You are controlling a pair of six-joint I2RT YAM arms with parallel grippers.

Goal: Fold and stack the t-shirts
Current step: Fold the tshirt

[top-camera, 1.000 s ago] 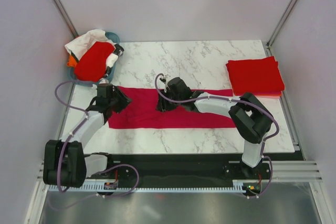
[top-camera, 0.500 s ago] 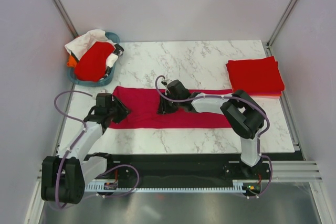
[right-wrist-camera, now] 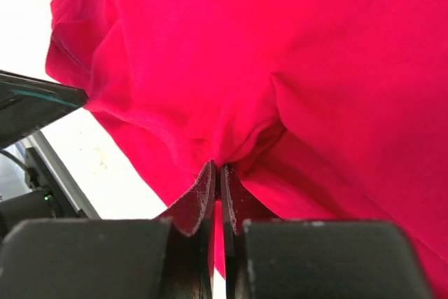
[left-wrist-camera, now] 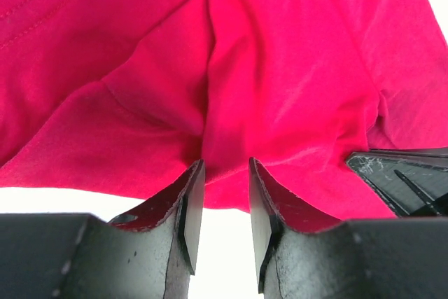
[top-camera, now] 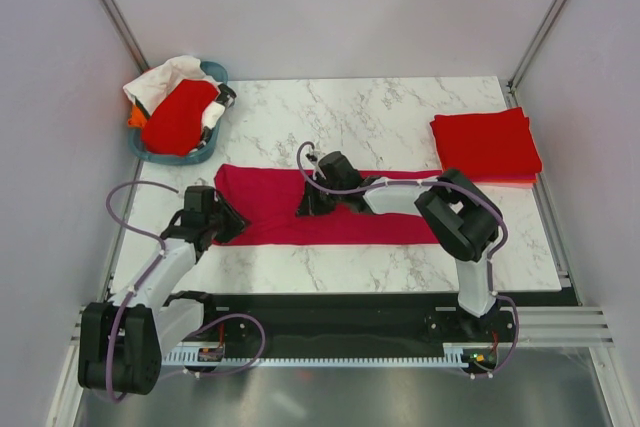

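Crimson-pink t-shirt (top-camera: 340, 227) lies folded into a long band across the middle of the marble surface (top-camera: 380, 112). At the band's left end the left tool (left-wrist-camera: 222, 169) has its jaws part-open astride a ridge of the cloth's near edge. Near the band's middle the right tool (right-wrist-camera: 218, 171) is pinched closed on a pucker of the same shirt. Folded red t-shirts (top-camera: 485, 144) are stacked at the right edge, and a teal basket (top-camera: 170, 158) of clothes stands at the far left corner.

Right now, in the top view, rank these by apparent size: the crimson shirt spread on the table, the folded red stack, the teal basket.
1. crimson shirt, clearly the largest.
2. folded red stack and teal basket: their footprints look about alike, so I won't rank them.
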